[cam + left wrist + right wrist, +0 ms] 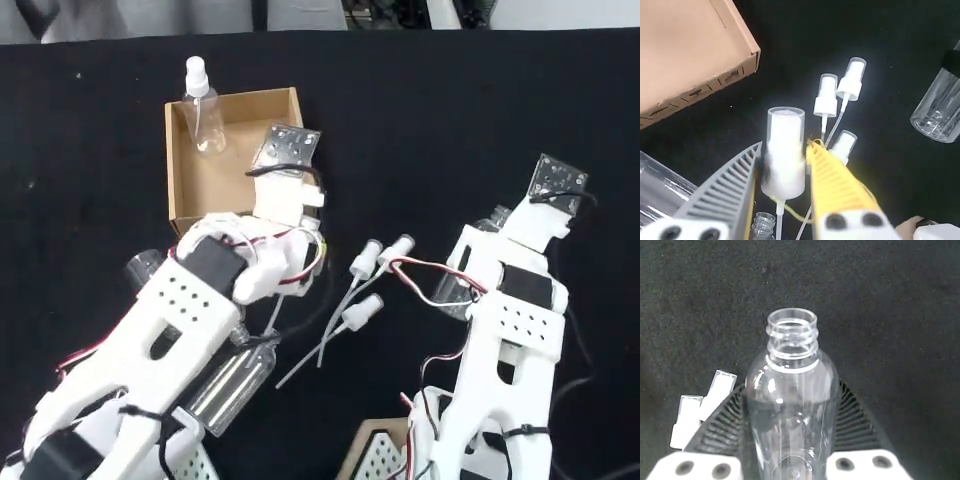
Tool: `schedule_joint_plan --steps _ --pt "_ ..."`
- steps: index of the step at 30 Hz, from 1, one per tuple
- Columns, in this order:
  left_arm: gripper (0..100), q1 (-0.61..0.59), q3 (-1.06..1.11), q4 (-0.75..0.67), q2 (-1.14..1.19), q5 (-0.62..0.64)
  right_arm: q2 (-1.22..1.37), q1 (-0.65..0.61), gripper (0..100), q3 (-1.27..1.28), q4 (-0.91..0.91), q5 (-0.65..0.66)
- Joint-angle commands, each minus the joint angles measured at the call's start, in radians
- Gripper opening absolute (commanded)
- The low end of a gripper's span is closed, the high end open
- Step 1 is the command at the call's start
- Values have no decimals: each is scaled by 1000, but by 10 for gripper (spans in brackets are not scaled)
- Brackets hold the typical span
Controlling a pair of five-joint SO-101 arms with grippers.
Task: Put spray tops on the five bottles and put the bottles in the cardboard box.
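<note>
Capping step: a top [785, 140] is pinched in the left gripper [785, 149], near the box [172, 160] corner. An uncapped bottle [791, 340] is clamped in the right gripper [792, 388], well apart. One capped bottle [204, 112] is seen in the box. Next, the top's tube must be brought over the open neck and lowered in.

Clear glossy plastic bottle [792, 390], matt brown cardboard box [235, 97], smooth white plastic spray top [785, 150], rough matt black table cover [450, 100]
</note>
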Motion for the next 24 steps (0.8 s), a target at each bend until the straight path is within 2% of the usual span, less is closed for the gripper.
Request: schedule_joint_plan --steps 1,12,18,24 --pt "29 -2 7 -37 -87 8 -44 18 47 -7 -25 -5" --pt "28 -39 182 -227 -241 8 -45 -2 47 -15 -23 -3" --pt "28 -108 197 -244 -311 11 -160 -48 47 31 -28 -3" --pt "28 -163 197 -247 -334 137 -323 -123 49 117 -29 -2"
